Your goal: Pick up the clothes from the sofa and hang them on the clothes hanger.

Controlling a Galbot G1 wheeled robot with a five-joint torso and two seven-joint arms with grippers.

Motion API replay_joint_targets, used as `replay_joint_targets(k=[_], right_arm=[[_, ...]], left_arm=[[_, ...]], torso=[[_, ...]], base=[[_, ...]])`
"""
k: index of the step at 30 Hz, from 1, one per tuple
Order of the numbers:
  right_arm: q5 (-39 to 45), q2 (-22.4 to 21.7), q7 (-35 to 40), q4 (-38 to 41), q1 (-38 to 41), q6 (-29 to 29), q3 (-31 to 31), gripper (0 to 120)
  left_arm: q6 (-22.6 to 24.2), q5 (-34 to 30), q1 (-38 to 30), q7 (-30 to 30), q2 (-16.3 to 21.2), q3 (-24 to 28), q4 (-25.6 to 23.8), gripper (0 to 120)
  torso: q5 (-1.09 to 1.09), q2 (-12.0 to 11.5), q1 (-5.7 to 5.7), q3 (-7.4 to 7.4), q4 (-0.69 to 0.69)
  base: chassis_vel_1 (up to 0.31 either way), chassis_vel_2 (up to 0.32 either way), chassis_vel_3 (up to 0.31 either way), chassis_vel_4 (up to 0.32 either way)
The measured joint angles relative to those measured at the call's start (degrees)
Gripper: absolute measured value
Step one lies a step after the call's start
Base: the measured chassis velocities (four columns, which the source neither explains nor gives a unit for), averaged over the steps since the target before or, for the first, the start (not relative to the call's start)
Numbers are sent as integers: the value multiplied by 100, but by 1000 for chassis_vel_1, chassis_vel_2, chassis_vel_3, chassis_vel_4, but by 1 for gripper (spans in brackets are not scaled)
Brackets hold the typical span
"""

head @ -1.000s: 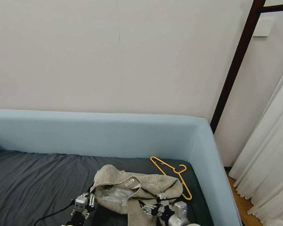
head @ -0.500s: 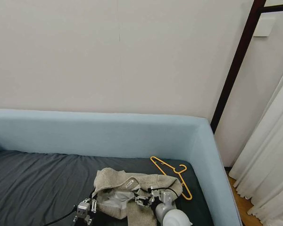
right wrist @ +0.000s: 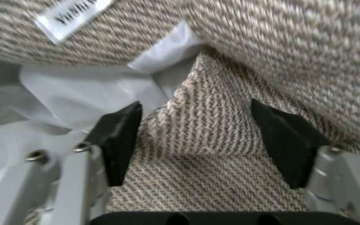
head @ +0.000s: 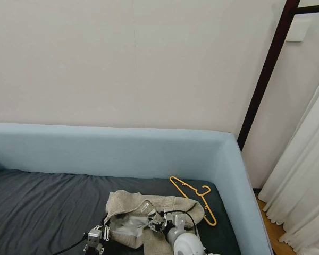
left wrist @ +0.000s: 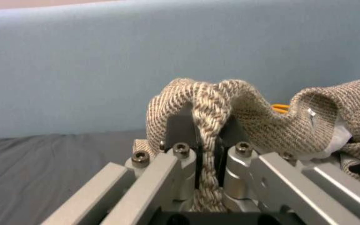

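Left tool [left wrist: 208, 140] pinching sweater [left wrist: 261, 112], right tool [right wrist: 202, 140] spread

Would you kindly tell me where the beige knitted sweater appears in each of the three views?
Head view: sweater crumpled on the dark sofa cushion, low centre, beside the orange hanger.
Left wrist view: a sweater fold pinched upright in the shut left end effector.
Right wrist view: sweater knit between the open right end effector pads.
Shared landmark: the sweater's white lining.
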Motion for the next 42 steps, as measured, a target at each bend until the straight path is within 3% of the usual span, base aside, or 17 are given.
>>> replay_joint_targets(k=[6, 18, 28, 36, 42], right_arm=[[-64, 58, -24, -135, -15, 108, 68, 41], [-508, -171, -139, 7, -164, 392, 106, 3], [-881, -1065, -572, 1199, -613, 744, 454, 2], [-1582, -2046, -1634, 2330, -1050, 1341, 1035, 2], [-1511, -2308, -1678, 2751, -1141, 1419, 1432, 2]], left_arm=[[-30, 5, 33, 0, -50, -6, 15, 1], [-46, 14, 58, -10, -46, -53, 41, 1], [61, -277, 106, -27, 324, -258, -305, 1], [294, -706, 132, -93, 934, -513, -852, 1], [414, -872, 260, -172, 1218, -681, -1268, 1]], torso=[[0, 0, 0, 0, 0], [0, 0, 0, 0, 0], [1, 0, 0, 0, -1], [1, 0, 0, 0, -1], [1, 0, 0, 0, 3]], base=[[0, 0, 0, 0], [0, 0, 0, 0], [0, 0, 0, 0], [0, 0, 0, 0], [0, 0, 0, 0]])
